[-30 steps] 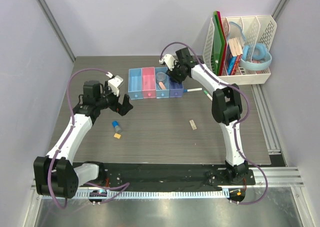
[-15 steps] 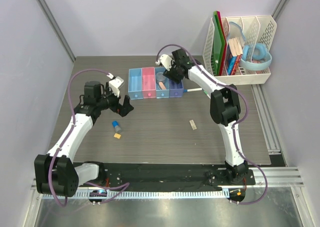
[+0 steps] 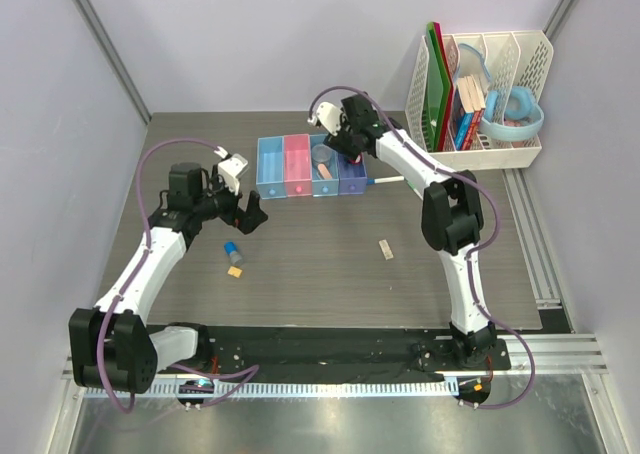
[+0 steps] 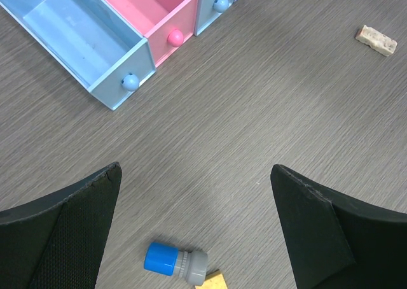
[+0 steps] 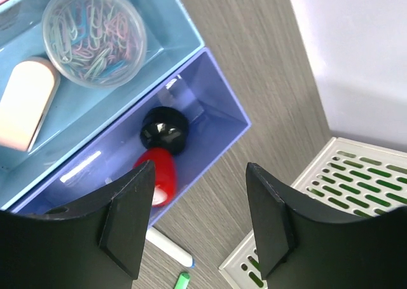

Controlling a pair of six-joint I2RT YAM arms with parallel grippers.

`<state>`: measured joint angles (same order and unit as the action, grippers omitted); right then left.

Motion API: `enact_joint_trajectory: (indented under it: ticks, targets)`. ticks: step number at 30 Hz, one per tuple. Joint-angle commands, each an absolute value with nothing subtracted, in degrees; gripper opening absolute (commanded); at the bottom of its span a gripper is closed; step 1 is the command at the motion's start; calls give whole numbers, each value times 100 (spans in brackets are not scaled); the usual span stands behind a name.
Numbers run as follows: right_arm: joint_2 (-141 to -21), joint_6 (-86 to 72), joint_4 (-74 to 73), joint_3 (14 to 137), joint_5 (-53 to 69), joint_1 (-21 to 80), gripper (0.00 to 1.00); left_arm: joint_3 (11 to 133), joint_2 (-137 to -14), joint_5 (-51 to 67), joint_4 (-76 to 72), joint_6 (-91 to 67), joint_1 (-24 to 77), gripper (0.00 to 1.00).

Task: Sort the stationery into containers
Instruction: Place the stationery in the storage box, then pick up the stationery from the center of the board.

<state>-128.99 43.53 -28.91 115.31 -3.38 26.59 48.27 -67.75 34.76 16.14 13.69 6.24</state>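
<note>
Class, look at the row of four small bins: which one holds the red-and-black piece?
The violet-blue bin at the row's right end; the red-and-black piece lies inside it. Its light-blue neighbour holds paper clips instead.

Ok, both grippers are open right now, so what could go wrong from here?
1. The blue-capped cylinder lies on its side under the left gripper. It could roll away as the gripper closes, or the tiny yellow piece beside it could get pinched too.
2. The white pen lies close beside the violet bin under the right gripper. Reaching for it could shove the row of bins.
</note>
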Motion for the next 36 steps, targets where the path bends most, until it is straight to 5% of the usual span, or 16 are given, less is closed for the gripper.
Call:
enact_joint_trajectory:
  ticks: [1, 14, 36]
  targets:
    - [-12322, 4403, -2611, 11698, -474, 2716, 64, 4781, -6697, 3595, 1441, 1345, 598, 100]
    - [-11550, 3877, -2847, 11189, -300, 2725, 64, 5306, -7556, 3094, 2503, 1933, 563, 100]
    - [-9185, 3076, -2567, 8140, 580, 2918, 64, 5845, -8551, 3560, 5554, 4833, -316, 93]
